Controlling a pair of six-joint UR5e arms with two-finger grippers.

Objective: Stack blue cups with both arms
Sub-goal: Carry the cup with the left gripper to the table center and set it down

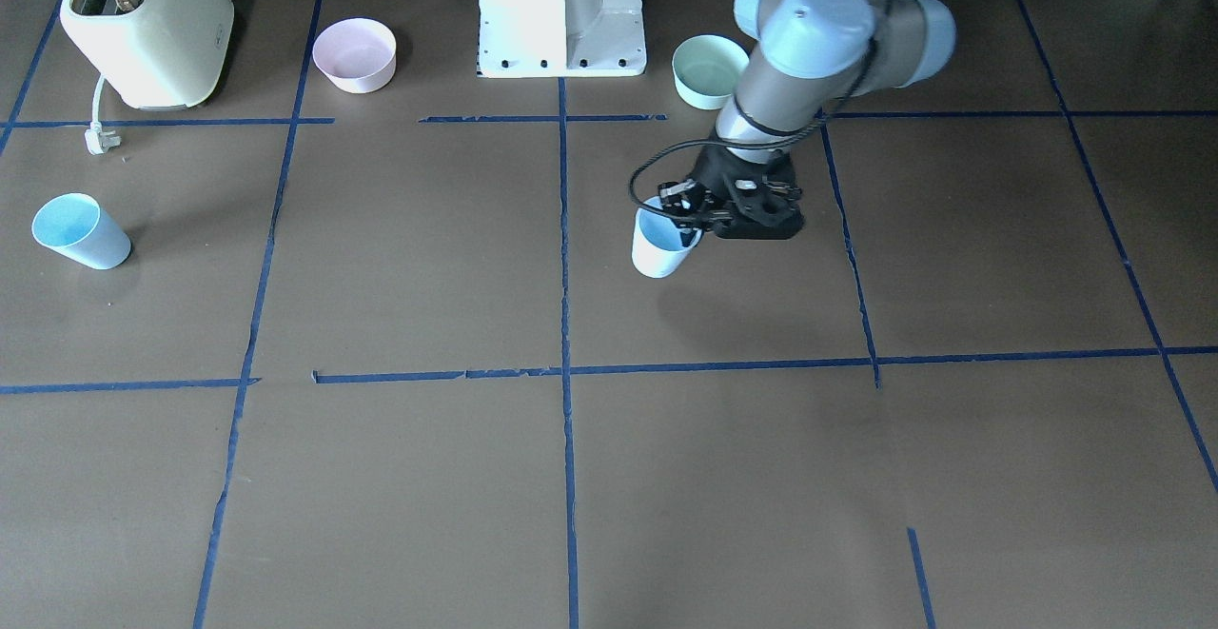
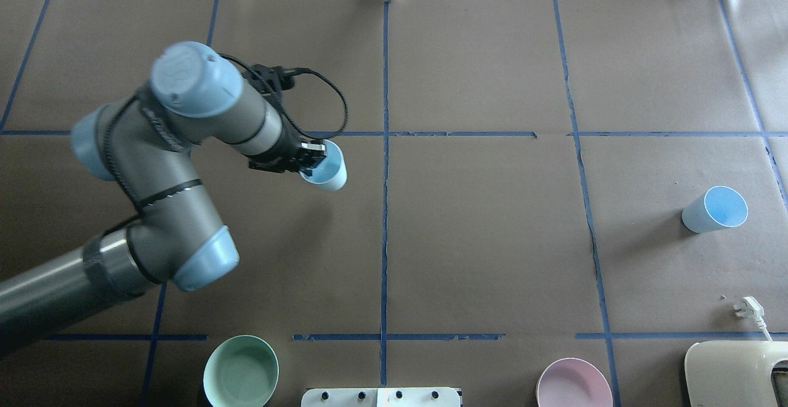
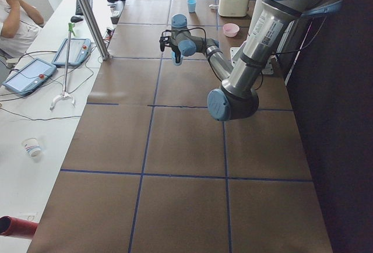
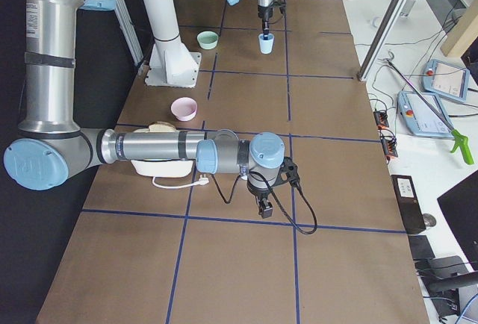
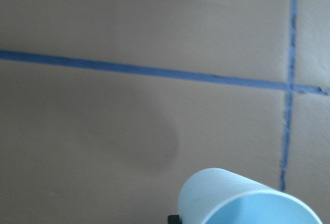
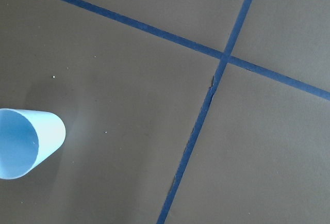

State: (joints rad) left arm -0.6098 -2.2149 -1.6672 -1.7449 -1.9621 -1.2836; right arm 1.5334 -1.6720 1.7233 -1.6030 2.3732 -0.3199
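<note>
My left gripper (image 2: 314,164) is shut on the rim of one blue cup (image 2: 329,173) and holds it upright a little above the table, left of the centre tape line. The gripper (image 1: 687,222) and this cup (image 1: 657,253) also show in the front view, and the cup's rim fills the bottom of the left wrist view (image 5: 242,198). The second blue cup (image 2: 714,210) stands upright and alone at the table's right side, also in the right wrist view (image 6: 28,141). My right gripper (image 4: 263,208) shows only in the exterior right view; I cannot tell if it is open or shut.
A mint-green bowl (image 2: 241,371) and a pink bowl (image 2: 574,383) sit near the white pedestal (image 1: 561,10). A cream toaster (image 1: 143,25) with its loose plug (image 1: 98,139) stands at the near right corner. Blue tape lines cross the brown table.
</note>
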